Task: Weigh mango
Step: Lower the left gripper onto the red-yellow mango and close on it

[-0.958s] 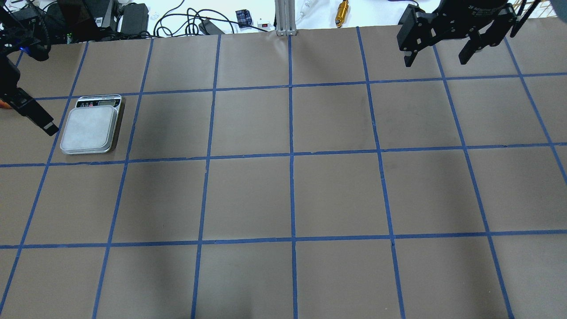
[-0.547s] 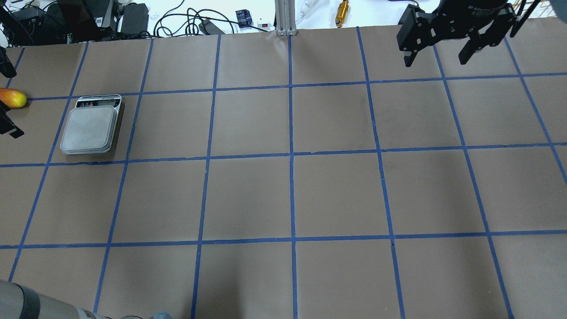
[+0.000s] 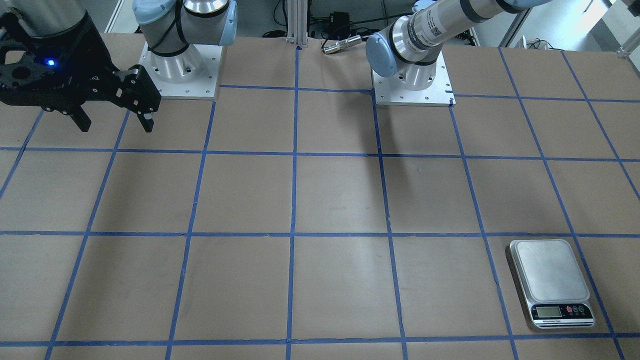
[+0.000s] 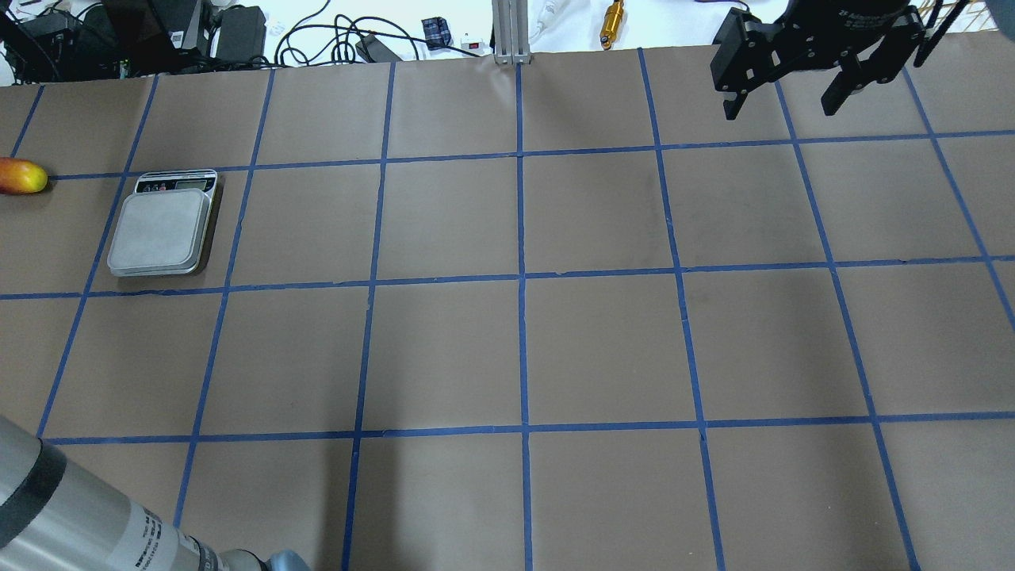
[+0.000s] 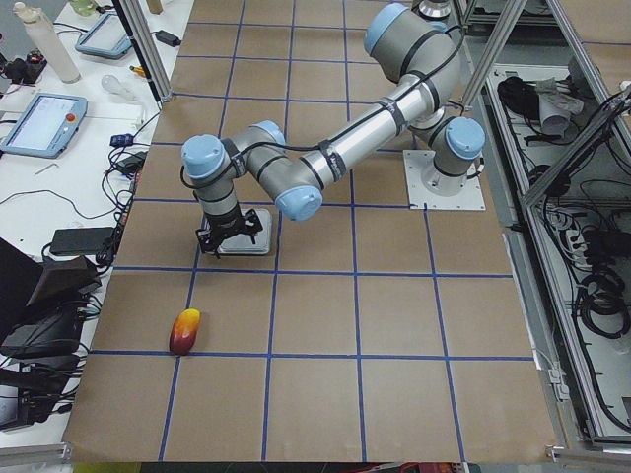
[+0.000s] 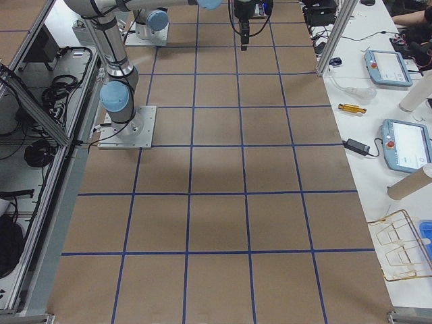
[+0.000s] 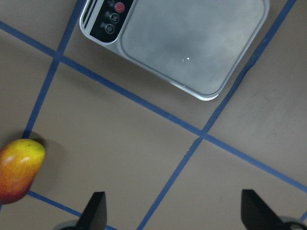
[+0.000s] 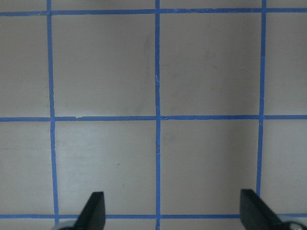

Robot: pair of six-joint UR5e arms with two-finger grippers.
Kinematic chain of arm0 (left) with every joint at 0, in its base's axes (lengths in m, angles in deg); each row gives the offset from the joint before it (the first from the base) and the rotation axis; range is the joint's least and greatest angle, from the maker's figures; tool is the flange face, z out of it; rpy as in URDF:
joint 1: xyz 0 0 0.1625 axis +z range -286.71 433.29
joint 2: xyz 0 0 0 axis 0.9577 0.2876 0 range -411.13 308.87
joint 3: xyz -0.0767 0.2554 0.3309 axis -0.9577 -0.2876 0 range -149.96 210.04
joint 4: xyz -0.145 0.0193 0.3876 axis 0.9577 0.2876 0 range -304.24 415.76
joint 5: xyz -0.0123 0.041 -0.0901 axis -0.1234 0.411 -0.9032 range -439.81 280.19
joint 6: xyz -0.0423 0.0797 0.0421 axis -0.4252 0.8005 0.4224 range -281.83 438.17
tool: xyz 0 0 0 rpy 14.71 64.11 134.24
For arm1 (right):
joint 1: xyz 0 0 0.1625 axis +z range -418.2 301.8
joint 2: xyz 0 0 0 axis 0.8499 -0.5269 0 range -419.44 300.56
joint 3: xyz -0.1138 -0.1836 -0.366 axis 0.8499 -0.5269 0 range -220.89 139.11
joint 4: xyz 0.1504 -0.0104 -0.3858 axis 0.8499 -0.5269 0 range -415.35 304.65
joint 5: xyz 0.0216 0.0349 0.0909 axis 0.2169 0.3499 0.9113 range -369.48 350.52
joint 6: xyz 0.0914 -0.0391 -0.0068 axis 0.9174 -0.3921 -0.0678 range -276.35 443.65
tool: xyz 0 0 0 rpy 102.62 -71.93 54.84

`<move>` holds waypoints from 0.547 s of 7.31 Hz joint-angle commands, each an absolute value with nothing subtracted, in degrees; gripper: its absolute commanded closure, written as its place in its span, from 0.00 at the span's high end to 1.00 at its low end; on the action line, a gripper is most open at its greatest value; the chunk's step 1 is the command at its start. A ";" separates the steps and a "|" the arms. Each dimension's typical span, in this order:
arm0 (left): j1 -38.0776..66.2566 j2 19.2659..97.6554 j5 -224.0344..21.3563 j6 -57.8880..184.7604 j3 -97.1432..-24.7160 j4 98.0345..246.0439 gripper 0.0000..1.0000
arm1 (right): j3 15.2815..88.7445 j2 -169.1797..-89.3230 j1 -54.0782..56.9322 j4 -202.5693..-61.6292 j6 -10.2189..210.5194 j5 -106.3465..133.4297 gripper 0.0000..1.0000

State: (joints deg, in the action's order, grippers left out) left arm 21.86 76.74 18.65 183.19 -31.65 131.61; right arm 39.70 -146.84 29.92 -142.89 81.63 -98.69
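The mango (image 4: 22, 175), yellow at one end and orange-red at the other, lies on the table at the far left edge, left of the scale (image 4: 162, 230). It also shows in the left wrist view (image 7: 19, 170) and the exterior left view (image 5: 185, 331). The scale (image 7: 192, 38) has a bare silver platform. My left gripper (image 7: 175, 215) is open and empty, high above the table, with the scale ahead of it and the mango off to one side. My right gripper (image 4: 781, 99) is open and empty over the far right of the table.
The table (image 4: 523, 349) is brown paper with a blue tape grid. The left arm's silver link (image 4: 79, 515) crosses the overhead view's bottom-left corner. Cables and gear (image 4: 238, 32) lie beyond the far edge. Both arm bases (image 3: 180, 70) stand at the robot's side.
My left gripper has left the overhead view at its left edge, uncovering the mango, and the arm's link has come in at the bottom left. The right arm has not moved.
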 commanded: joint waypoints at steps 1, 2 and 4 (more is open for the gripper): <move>23.97 86.11 15.84 190.54 -19.41 131.70 0.99 | 39.70 -146.81 29.95 -142.89 81.63 -98.69 1.00; 24.50 89.46 15.47 193.01 -14.66 131.87 0.99 | 39.70 -146.81 29.95 -142.89 81.63 -98.69 1.00; 25.29 94.39 11.27 201.25 -7.96 131.96 0.99 | 39.70 -146.81 29.95 -142.89 81.63 -98.69 1.00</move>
